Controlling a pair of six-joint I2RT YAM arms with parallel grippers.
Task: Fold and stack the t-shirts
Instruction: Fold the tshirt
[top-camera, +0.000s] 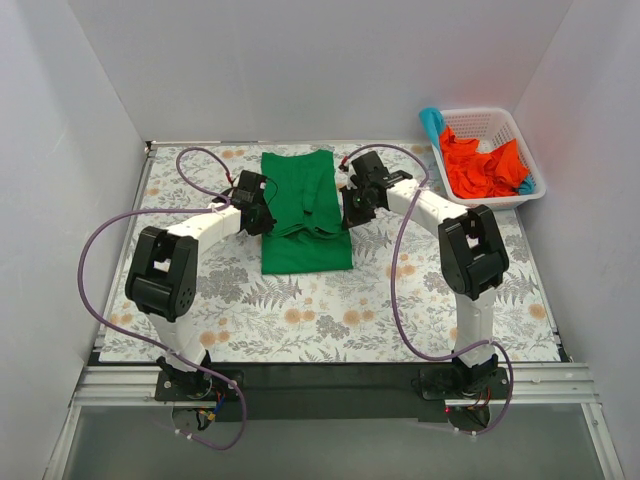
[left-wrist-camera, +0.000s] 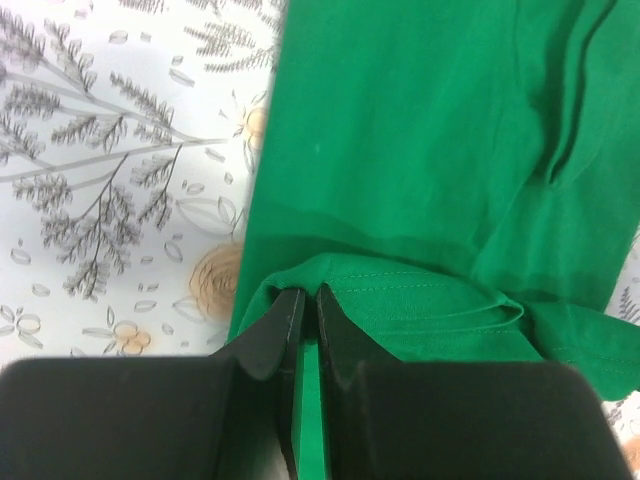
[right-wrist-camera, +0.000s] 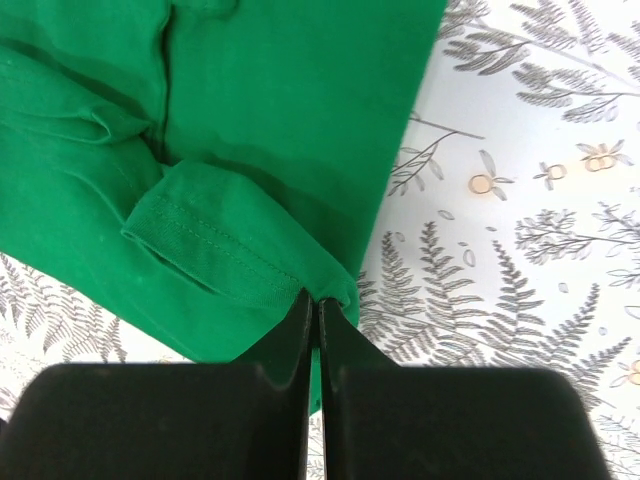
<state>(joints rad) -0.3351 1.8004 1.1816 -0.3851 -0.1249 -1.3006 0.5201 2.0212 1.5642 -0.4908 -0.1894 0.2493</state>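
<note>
My left gripper (left-wrist-camera: 308, 298) is pinched shut on the left edge of the green shirt (top-camera: 305, 250), and the cloth spreads flat ahead of its jaws. My right gripper (right-wrist-camera: 313, 305) is clamped on the opposite edge, beside a sleeve hem. Well right of those jaws, the basket (top-camera: 490, 122) holds orange shirts (top-camera: 478, 168) and a teal shirt (top-camera: 432, 122).

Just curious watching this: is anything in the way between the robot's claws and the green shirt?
Nothing visible. The left gripper and the right gripper are each shut on an edge of the green t-shirt, one on either side.
</note>
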